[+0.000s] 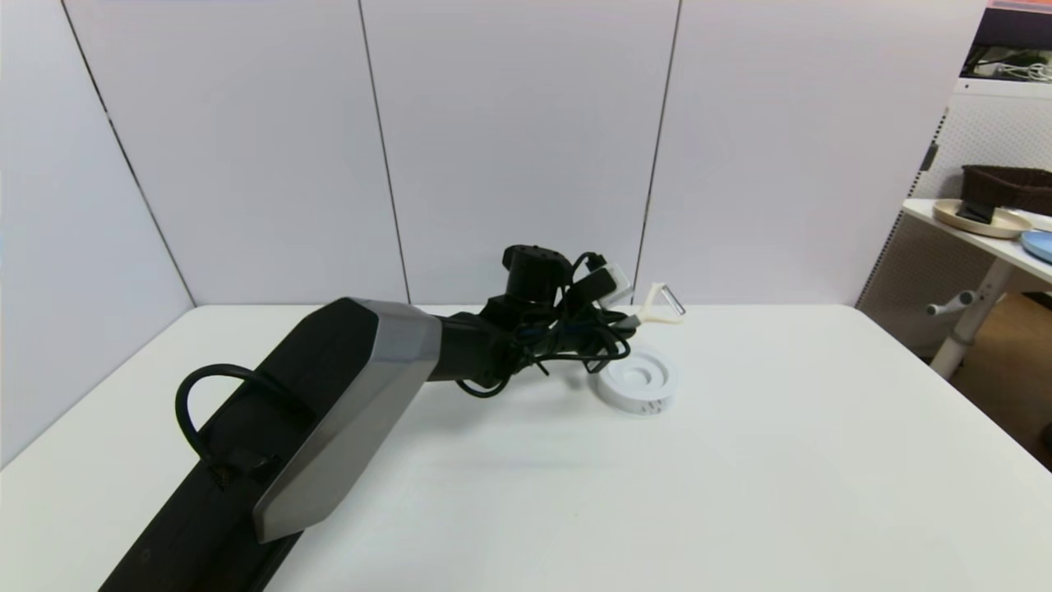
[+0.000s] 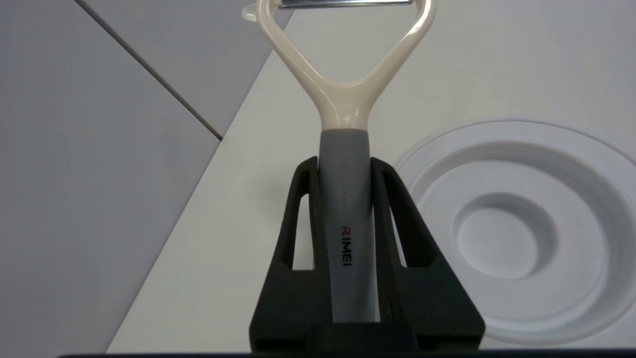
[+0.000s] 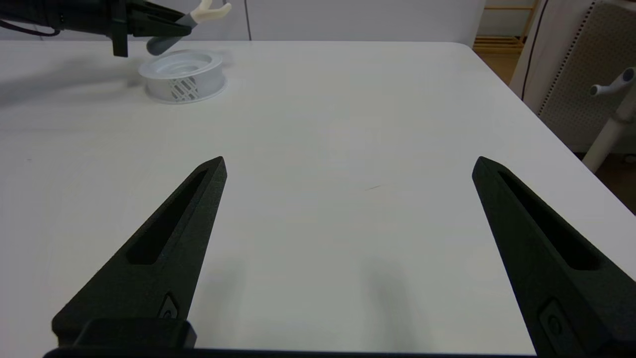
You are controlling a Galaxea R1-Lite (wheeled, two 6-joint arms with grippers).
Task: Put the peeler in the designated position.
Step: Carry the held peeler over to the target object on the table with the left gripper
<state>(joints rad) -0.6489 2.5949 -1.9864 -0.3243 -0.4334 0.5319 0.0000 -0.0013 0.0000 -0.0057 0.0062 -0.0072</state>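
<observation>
While the left gripper clamps the peeler above the white holder at frame centre, placement remains outstanding; right gripper idles, fingers spread.

The peeler handle reads "RIMEI".

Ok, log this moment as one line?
left claw: shut on peeler, airborne | white round holder: on table beside it | right claw: open, idle
</observation>
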